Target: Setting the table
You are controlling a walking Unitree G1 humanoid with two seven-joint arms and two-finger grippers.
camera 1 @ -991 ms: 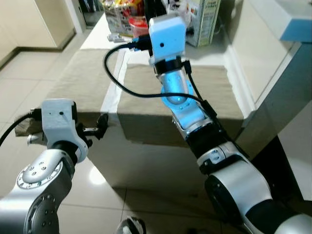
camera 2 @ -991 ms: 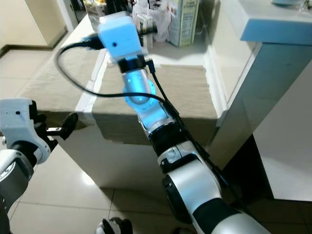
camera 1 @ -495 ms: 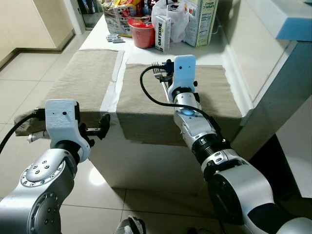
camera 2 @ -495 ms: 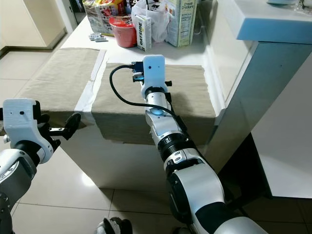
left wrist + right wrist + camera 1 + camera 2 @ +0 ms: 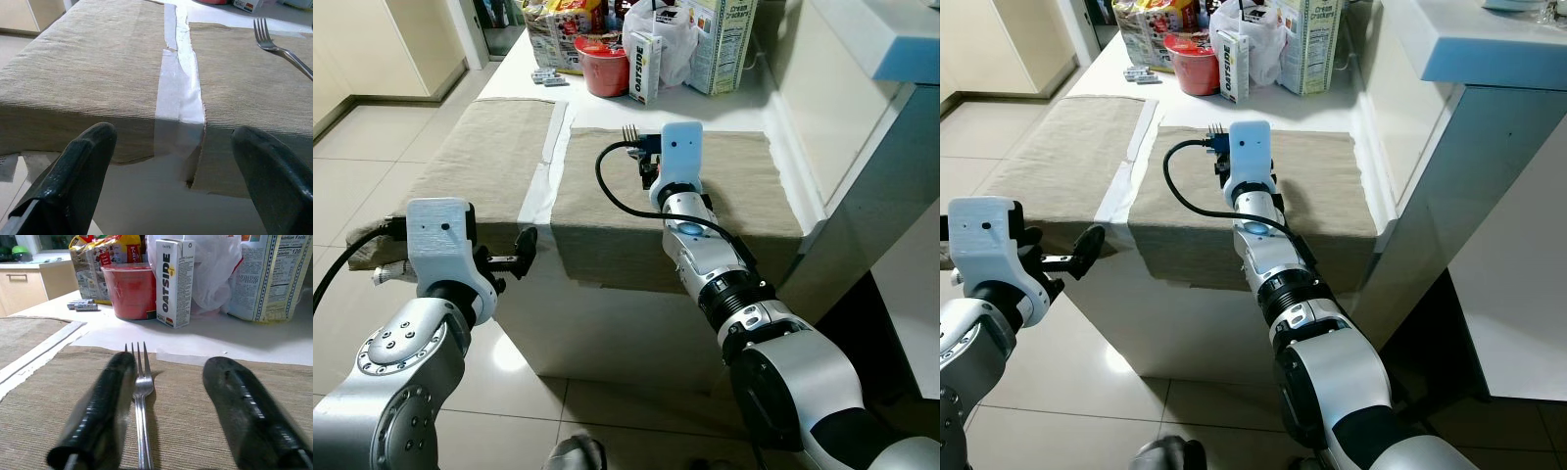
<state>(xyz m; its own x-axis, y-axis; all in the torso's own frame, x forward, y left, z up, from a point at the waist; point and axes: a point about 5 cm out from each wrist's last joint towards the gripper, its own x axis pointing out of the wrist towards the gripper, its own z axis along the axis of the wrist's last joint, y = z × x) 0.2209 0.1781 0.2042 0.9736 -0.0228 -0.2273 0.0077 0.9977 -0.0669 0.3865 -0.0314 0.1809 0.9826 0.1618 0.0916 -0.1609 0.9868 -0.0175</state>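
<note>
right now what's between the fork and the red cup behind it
Past the fork tines comes the placemat edge, then a bare strip of white tabletop up to the red cup. The right wrist view shows it; the oat drink carton stands beside the cup.

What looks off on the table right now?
The placemats droop over the table's near edge. The right placemat's inner edge is ragged, with white tape between the two. The fork lies flat on the right one.

A shiny metal fork (image 5: 141,396) lies on a coarse woven cloth placemat (image 5: 195,431); the floor (image 5: 372,147) tiles are glossy.
</note>
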